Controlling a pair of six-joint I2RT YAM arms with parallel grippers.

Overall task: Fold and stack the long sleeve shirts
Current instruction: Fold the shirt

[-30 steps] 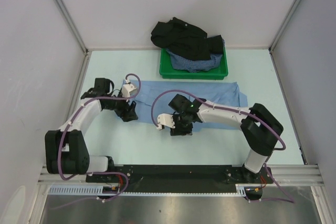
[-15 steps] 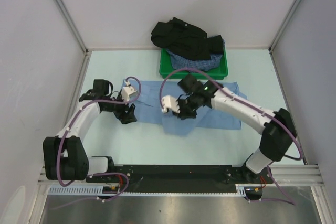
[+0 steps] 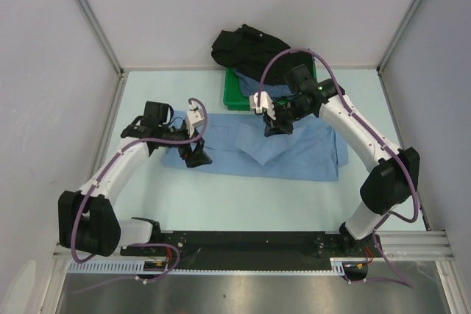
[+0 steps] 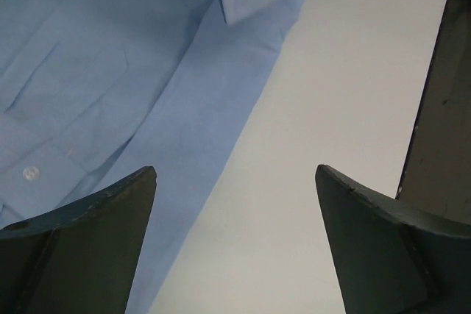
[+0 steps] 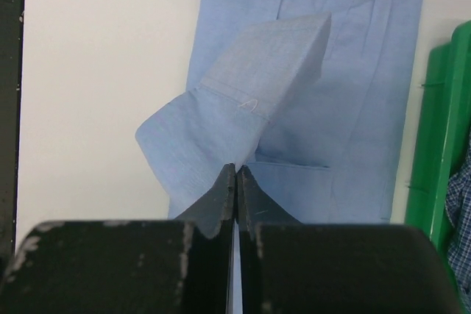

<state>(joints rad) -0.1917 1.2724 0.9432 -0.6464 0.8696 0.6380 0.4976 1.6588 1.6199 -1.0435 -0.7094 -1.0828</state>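
1. Right tool (image 5: 235, 170): clenched, jaws pressed flat together on the sleeve cuff (image 5: 243, 101) of the light blue shirt (image 5: 353, 71). The cuff stands up off the shirt body in a folded peak.
2. Judged reason: the sleeve is pinched at its end so it can be carried across and laid over the torso, a sleeve-in fold.
3. Left tool (image 4: 235, 174): released, jaws spread wide with nothing between them. It hangs over the shirt's edge, where cloth meets bare table (image 4: 331, 108).
4. Judged reason: it is placed to pin or pick up that edge.
5. In the top view the light blue shirt lies flat across the middle of the frame. The left tool is at its left end, the right tool at its upper middle.
6. Black shirt (image 3: 250, 49) and checked shirt (image 3: 276, 87) sit heaped in the green tray (image 3: 234, 97) at upper centre, not yet folded.
7. Writing: none readable, no brand or label seen. One white button (image 4: 29, 173) shows at the left of the left wrist view.
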